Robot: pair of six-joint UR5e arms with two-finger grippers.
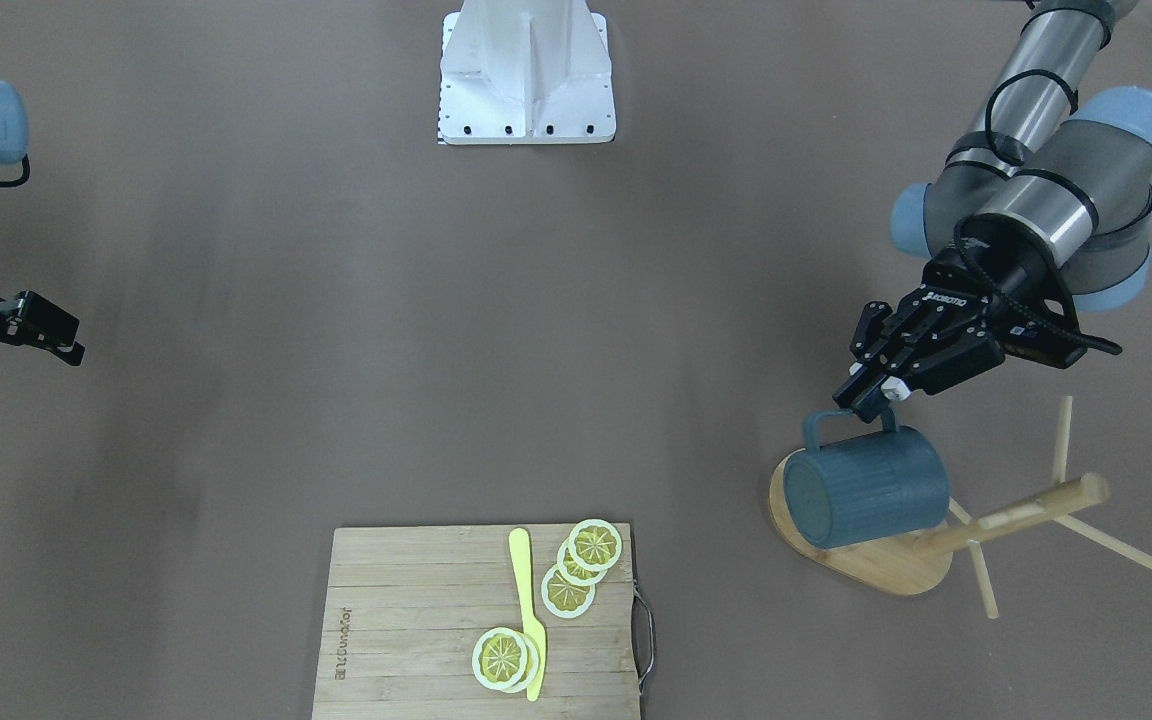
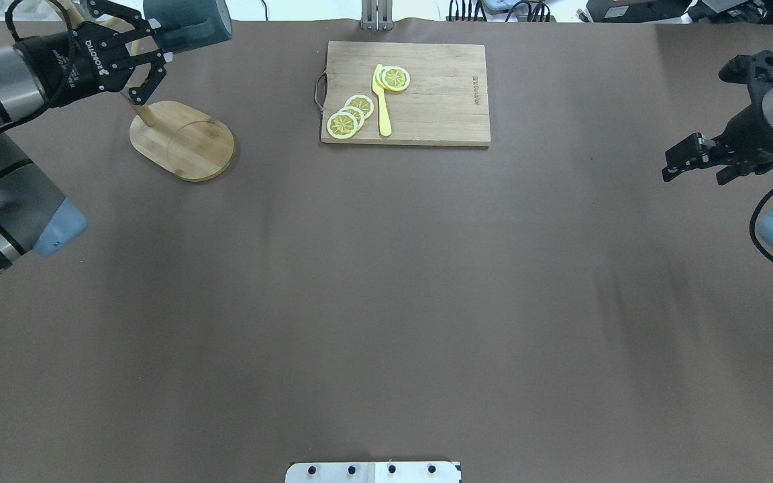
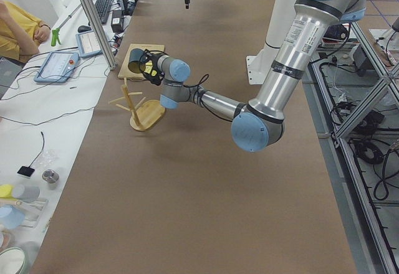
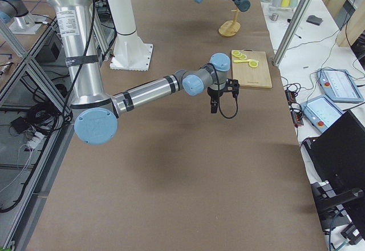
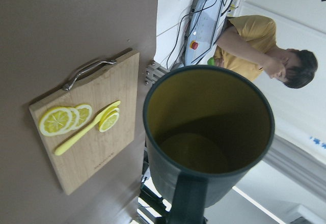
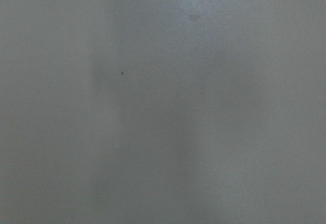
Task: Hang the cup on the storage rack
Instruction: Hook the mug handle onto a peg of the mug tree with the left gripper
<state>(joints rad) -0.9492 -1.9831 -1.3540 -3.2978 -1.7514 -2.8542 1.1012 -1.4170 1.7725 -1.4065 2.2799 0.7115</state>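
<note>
The dark blue-grey ribbed cup (image 1: pixel 866 490) hangs tipped on its side in my left gripper (image 1: pixel 871 398), which is shut on its handle (image 1: pixel 821 425). The left wrist view looks into its yellow interior (image 5: pixel 209 127). The cup is in the air over the oval base (image 1: pixel 886 570) of the bamboo storage rack, beside its post (image 1: pixel 1021 512) and thin pegs. I cannot tell whether it touches a peg. From overhead the cup (image 2: pixel 188 30) is beyond the base (image 2: pixel 185 141). My right gripper (image 1: pixel 31 335) is open and empty, far across the table (image 2: pixel 685 164).
A bamboo cutting board (image 1: pixel 406 620) with a metal handle, lemon slices (image 1: pixel 581 565) and a yellow knife (image 1: pixel 528 610) lies at the table's far edge (image 2: pixel 440 94). The white robot base (image 1: pixel 526 75) is at the middle. An operator (image 5: pixel 254 46) sits beyond the table's end.
</note>
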